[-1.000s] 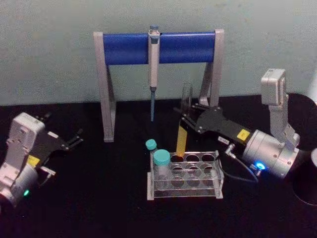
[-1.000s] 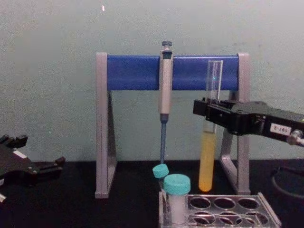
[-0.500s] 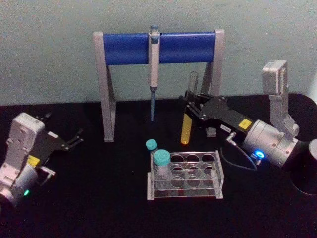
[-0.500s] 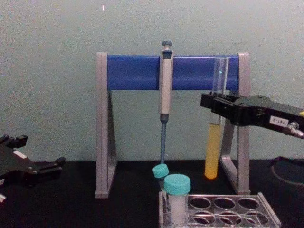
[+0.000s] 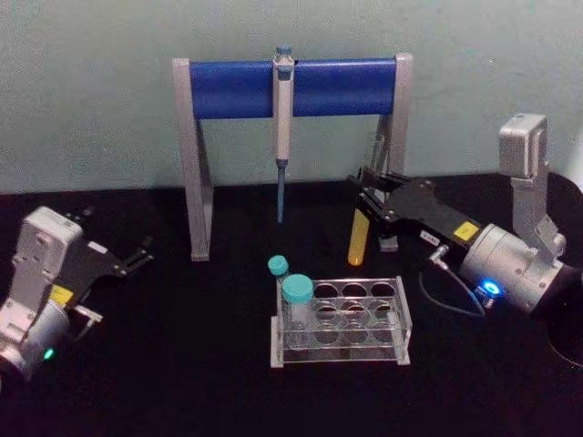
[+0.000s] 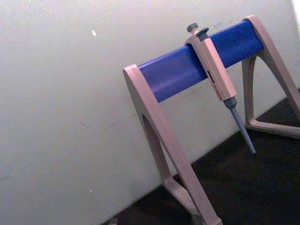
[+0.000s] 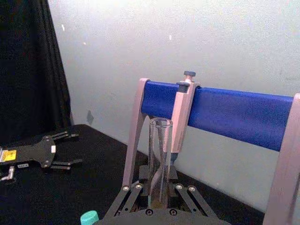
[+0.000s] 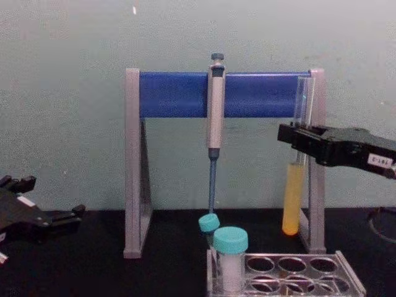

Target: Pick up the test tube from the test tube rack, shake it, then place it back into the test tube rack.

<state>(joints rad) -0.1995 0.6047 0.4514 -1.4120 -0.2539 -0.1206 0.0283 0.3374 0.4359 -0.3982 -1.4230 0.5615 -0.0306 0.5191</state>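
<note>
Right gripper [image 5: 368, 194] level, clamping upright test tube [image 5: 356, 244] behind rack [image 5: 342, 350]; left gripper [image 5: 138, 255] parked, splayed

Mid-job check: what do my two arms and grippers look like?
Both arms end in silver-grey wrist housings carrying flat black grippers, each with a yellow sticker. Behind the left gripper glows a green light; behind the right gripper, a blue light, a white label and a looping grey cable.

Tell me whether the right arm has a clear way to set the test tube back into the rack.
Probably yes. The right gripper holds the test tube lifted, behind the test tube rack. The holes nearest it are empty; the teal-capped tubes stand at its left end.
</note>
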